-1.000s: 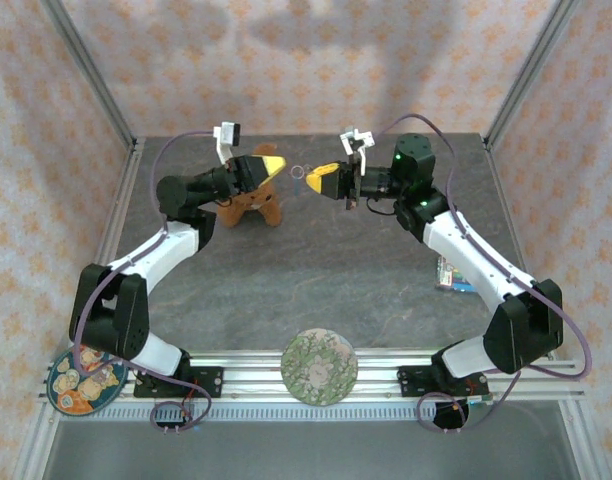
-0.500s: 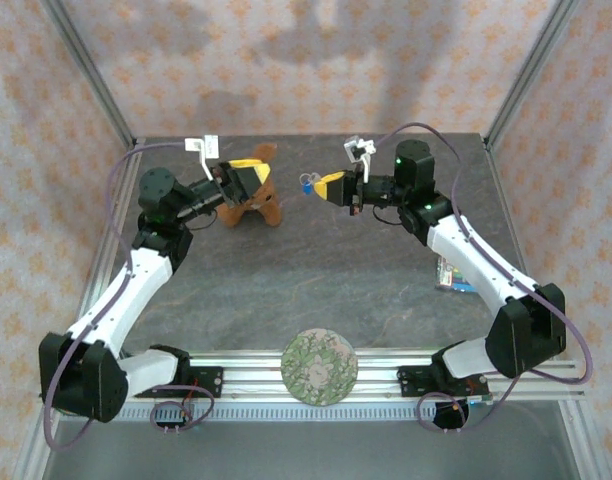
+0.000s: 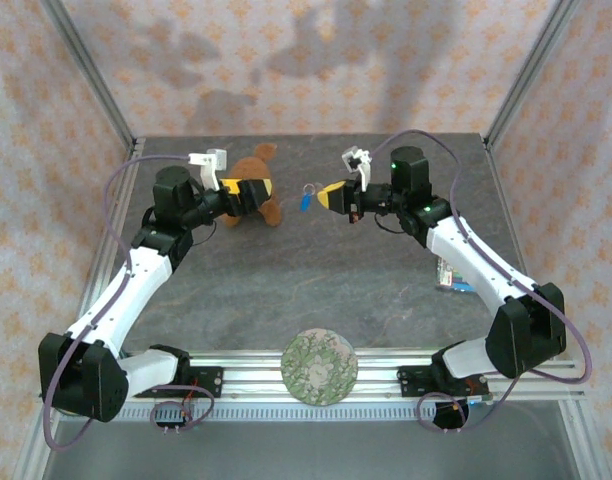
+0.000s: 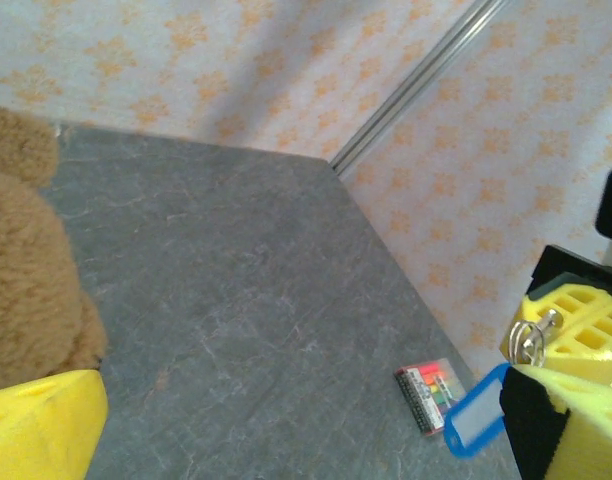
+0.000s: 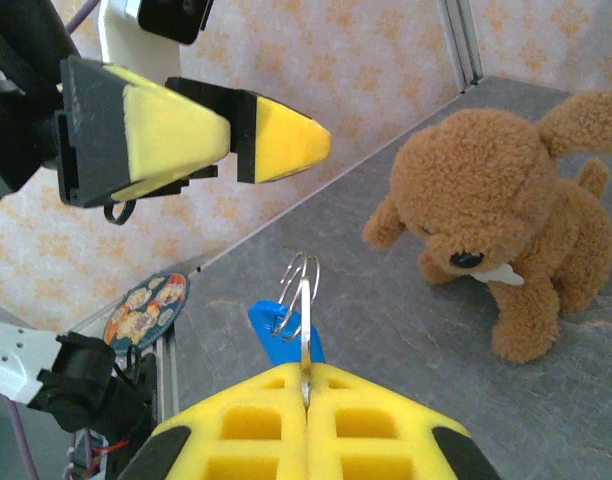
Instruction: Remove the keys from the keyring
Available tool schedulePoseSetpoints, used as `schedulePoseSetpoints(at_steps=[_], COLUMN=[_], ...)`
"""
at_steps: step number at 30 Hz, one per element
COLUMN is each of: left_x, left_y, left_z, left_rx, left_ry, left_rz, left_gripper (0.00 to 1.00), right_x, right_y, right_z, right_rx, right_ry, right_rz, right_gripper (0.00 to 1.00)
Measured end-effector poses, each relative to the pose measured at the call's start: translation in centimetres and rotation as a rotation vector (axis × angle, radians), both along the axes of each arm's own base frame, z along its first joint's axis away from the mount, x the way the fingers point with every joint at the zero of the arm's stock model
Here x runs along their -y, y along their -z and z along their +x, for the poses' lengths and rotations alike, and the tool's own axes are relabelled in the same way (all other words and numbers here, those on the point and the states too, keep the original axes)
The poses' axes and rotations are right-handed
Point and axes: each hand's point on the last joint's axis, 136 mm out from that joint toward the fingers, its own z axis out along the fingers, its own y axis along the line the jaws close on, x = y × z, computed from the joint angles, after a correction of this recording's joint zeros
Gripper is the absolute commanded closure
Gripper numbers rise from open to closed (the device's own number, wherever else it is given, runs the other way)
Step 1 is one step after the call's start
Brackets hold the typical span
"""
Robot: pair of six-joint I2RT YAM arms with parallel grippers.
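Right wrist view — the right gripper [image 5: 306,372] is clenched, its yellow fingers [image 5: 271,385] pressed together on the keyring [image 5: 298,285], whose wire coils stand up out of the pinch. The blue key [image 5: 278,332] tag hangs on the ring just behind the fingertips, off the table and out to one side of the teddy bear [image 5: 491,235]. A pale strip of metal [image 5: 304,345] runs from the ring down into the pinch; whether it is a key I cannot tell. Seen from above, the left gripper [image 3: 248,190] hangs right over the teddy bear with its jaws spread wide and empty — a gap apart from the ring. The bear stands on the grey table [image 3: 316,270], toward its far side. A multicoloured packet [image 3: 448,274] lies well away from the bear, on the right arm's side.
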Motion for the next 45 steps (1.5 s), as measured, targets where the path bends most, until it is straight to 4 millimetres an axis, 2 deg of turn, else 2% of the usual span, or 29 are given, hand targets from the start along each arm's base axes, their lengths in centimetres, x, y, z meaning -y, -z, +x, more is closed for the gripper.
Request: schedulePoseSetpoints(at_steps=[5, 11, 18, 20, 21, 22, 28, 33, 38, 45], left_x=[0.2, 1.8, 3.8, 3.9, 4.0, 4.0, 6.1, 7.7, 8.5, 9.3], left_y=[-0.2, -2.4, -3.2, -3.5, -3.7, -3.8, -4.3, -4.1, -4.4, -4.8], left_z=[-0.2, -2.3, -3.8, -3.9, -3.9, -3.9, -3.8, -3.8, -4.6, -5.6], left_rx=[0.009, 0.106, 0.161, 0.172, 0.181, 0.186, 0.162, 0.116, 0.099, 0.093], left_ry=[-0.001, 0.051, 0.106, 0.110, 0.111, 0.116, 0.242, 0.349, 0.426, 0.493], left_rz=[0.003, 0.037, 0.076, 0.072, 0.069, 0.064, 0.011, -0.029, -0.063, -0.080], left_gripper=[0.01, 0.01, 0.01, 0.05, 0.10, 0.20, 0.51, 0.58, 0.64, 0.57], right_x=[0.0, -0.1, -1.2, -1.4, -1.4, -1.5, -1.8, -1.9, -2.0, -2.1], right_y=[0.3, 0.4, 0.2, -0.1, -0.2, -0.3, -0.7, -0.7, -0.7, -1.2], right_z=[-0.1, -0.5, -1.9, -2.1, -2.1, -2.1, -1.7, -2.0, -2.2, -2.2], right_rx=[0.020, 0.039, 0.060, 0.068, 0.072, 0.075, 0.079, 0.073, 0.070, 0.081], right_ry=[-0.011, -0.034, -0.099, -0.112, -0.116, -0.120, -0.133, -0.152, -0.163, -0.171], right_rz=[-0.015, -0.022, -0.040, -0.039, -0.039, -0.039, -0.038, -0.036, -0.041, -0.036], right_gripper=[1.00, 1.00, 1.00, 1.00, 1.00, 1.00, 1.00, 1.00, 1.00, 1.00])
